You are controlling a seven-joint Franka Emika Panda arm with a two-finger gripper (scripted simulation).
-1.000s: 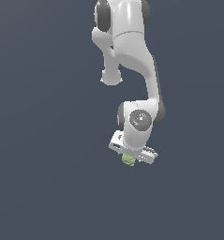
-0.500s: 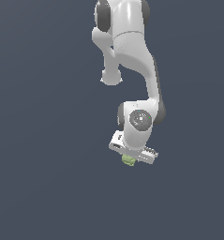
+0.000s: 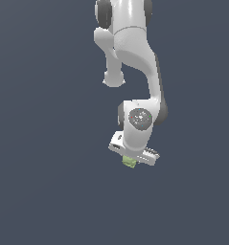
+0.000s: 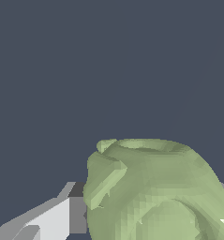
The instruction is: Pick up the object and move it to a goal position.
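In the exterior view the white arm (image 3: 135, 57) reaches down from the top of the frame, bends at its elbow, and ends in a wrist turned downward with the hand (image 3: 131, 161) lowest. The pale green block (image 3: 130, 161) peeks out just beneath the hand, tucked between the fingers; only a small part of it shows. No goal marker is visible against the flat dark ground, so the direction of carry cannot be judged here.

In the wrist view the block fills the lower part of the picture, its lumpy surface and round raised face very close to the camera, with one grey-white finger (image 4: 52, 218) touching its side. The other finger is mostly hidden, yet the hand looks to be pinching the block. The carry should go best with steady squeeze and smooth, unhurried travel, since the lumpy faces may give poor contact.
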